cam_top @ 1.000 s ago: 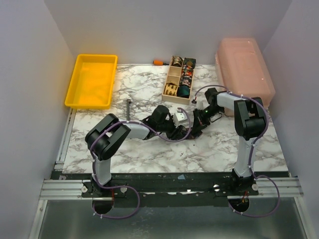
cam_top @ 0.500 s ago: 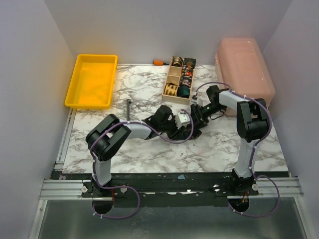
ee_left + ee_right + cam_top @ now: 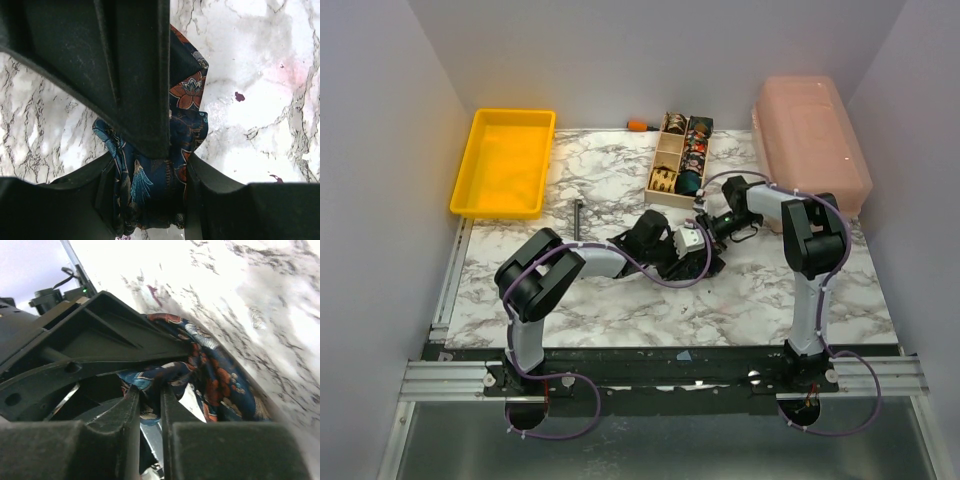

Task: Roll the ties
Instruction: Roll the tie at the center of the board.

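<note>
Top external view: the left fingers and the right fingers meet low over the middle of the marble desk. The left arm stretches in from the lower left and the right arm is bent back in from the right.

In the left wrist view the tie is dark blue with orange flowers and teal feathery shapes. It is bunched into a thick fold close above the white marble. The left fingers stand part-way apart and clamp the bunch between them, one dark jaw on each side of the cloth. A broad black part of the other arm crosses the upper left of this view and hides much of the fabric.

In the right wrist view the right fingers are drawn almost together, with a fold of the same printed cloth pinched in the narrow gap. The rest of the tie spills to the right against the desk, beneath the black body of the left arm's end.

Behind the arms stands a wooden box with coiled ties in its compartments. A yellow tray sits at the far left and a pink bin at the far right. A dark T-shaped tool lies on the desk between the tray and the box.
</note>
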Controlling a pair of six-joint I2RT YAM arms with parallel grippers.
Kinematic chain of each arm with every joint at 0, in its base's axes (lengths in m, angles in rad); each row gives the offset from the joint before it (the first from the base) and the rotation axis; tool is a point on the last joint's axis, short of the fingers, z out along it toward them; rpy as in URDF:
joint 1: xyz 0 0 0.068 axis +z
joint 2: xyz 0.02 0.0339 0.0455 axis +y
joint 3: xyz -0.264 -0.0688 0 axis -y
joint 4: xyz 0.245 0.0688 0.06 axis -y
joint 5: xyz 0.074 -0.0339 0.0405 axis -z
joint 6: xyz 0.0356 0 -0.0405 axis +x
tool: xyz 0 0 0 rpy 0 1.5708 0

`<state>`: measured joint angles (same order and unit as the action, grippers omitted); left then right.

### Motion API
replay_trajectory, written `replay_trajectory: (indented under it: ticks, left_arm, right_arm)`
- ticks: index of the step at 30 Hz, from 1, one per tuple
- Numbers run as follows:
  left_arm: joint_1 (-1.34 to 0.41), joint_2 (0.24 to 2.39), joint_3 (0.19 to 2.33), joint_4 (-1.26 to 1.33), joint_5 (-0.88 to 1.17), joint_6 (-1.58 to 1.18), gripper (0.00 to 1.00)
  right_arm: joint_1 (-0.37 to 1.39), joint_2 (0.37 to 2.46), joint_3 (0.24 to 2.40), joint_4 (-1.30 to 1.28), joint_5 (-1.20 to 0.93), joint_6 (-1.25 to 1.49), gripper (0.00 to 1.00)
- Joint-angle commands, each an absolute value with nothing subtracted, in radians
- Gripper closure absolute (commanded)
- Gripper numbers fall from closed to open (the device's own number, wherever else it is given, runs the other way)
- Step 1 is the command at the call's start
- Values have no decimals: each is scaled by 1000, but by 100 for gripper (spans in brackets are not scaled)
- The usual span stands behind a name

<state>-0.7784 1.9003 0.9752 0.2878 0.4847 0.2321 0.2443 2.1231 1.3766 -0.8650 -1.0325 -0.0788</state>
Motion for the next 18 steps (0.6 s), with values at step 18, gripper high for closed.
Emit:
replay_trajectory:
  ticks: [18]
  left_arm:
    - [-717,1970,829,751,769,117,35]
  right_arm:
    - [163,2284,1327,-828,-717,-222,100]
